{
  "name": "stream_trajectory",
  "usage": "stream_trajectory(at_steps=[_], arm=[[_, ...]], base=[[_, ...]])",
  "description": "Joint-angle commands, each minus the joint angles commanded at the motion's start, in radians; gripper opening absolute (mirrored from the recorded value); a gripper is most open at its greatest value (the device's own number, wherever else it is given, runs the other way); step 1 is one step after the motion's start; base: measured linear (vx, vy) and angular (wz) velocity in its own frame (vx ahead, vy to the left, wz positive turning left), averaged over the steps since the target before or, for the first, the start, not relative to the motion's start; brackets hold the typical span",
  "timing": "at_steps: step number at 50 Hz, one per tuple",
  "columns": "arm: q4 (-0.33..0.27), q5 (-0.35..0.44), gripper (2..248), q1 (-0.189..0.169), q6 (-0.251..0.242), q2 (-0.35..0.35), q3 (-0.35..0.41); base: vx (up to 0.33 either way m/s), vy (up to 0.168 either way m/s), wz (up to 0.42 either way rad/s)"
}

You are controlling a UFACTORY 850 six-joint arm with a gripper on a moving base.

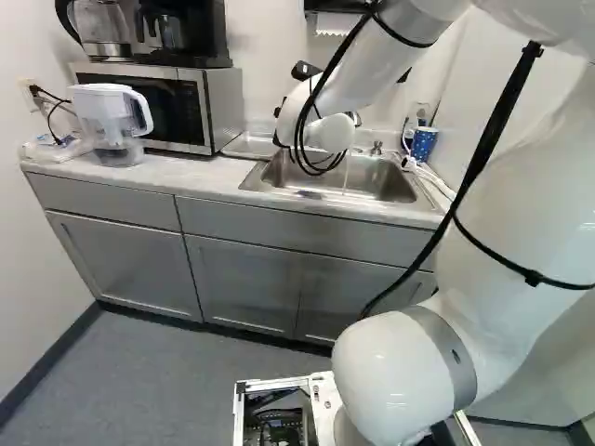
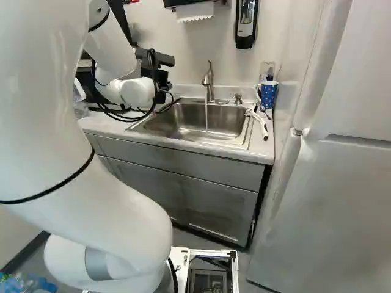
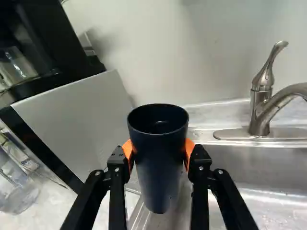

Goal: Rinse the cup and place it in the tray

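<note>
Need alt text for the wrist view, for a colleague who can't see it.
Dark blue cup, its open mouth showing, gripped in the black pincer. Beyond it, the microwave's grey side is on one side and the sink with its metal faucet on the other.

free gap between cup (image 3: 158, 172) and faucet (image 3: 260, 112); microwave (image 3: 79, 120) bounds cup's other side, wall (image 3: 192, 52) ahead.

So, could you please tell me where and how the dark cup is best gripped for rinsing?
I'd grip the dark cup by its outer wall a little below the rim, coming from the side, as the claw does now. It is round, mouth up, shows no handle, and this should leave the mouth free for water.
</note>
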Motion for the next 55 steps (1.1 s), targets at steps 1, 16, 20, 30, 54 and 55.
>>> stream_trajectory(at_steps=[1,16,20,30,54,55], arm=[[0.0,0.0,122,0.0,0.01,0.0,0.0],[0.0,0.0,122,0.0,0.168,0.0,0.0],[0.0,0.0,122,0.0,0.21,0.0,0.0],[0.0,0.0,122,0.0,0.316,0.0,0.0],[0.0,0.0,122,0.0,0.568,0.0,0.0],[0.0,0.0,122,0.0,0.579,0.0,0.0]], base=[[0.0,0.0,0.0],[0.0,0.0,0.0],[0.0,0.0,0.0],[0.0,0.0,0.0],[0.0,0.0,0.0],[0.0,0.0,0.0]])
